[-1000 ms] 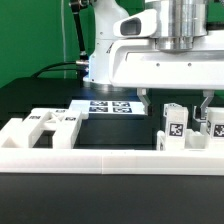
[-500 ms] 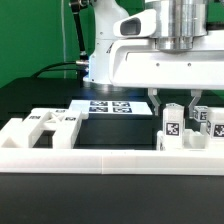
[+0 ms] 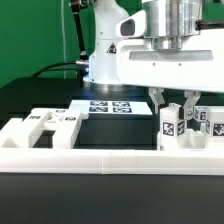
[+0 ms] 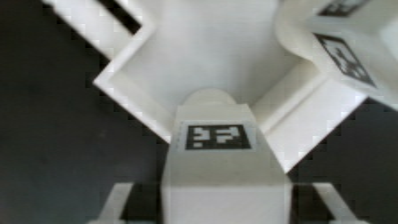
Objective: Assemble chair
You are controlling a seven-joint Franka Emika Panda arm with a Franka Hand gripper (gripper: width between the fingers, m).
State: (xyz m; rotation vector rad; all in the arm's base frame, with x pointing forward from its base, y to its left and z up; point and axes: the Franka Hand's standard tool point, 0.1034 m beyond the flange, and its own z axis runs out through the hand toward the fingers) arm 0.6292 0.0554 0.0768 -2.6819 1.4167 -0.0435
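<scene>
As far as I can judge, the assembly is at an early stage. No two parts of the chair show as fully joined, and every piece in sight but the uprights lies or stands loose on the black bench. The step in hand looks like the screwing of one leg-like part into the white part under it, with most of the joining left to do.

The fingers hang at about three o'clock in the exterior view. They straddle the top of the upright piece, one finger on each side. In the wrist view that piece shows its tag to the camera, with a dark gap beside it on at least one side. I still take the fingers as closed and clamped on it.

Counted in the exterior view:
- **Upright tagged pieces:** three. One stands under the fingers, with a second upright piece and a third upright piece just beside it toward three o'clock.
- **Slotted panel:** one slotted panel at nine o'clock, well apart from the uprights.
- **Marker board:** one marker board flat near the centre.
- **Border rail:** one low border rail running across at six o'clock, in front of all the parts.
- **Arm:** one arm, two fingers.
</scene>
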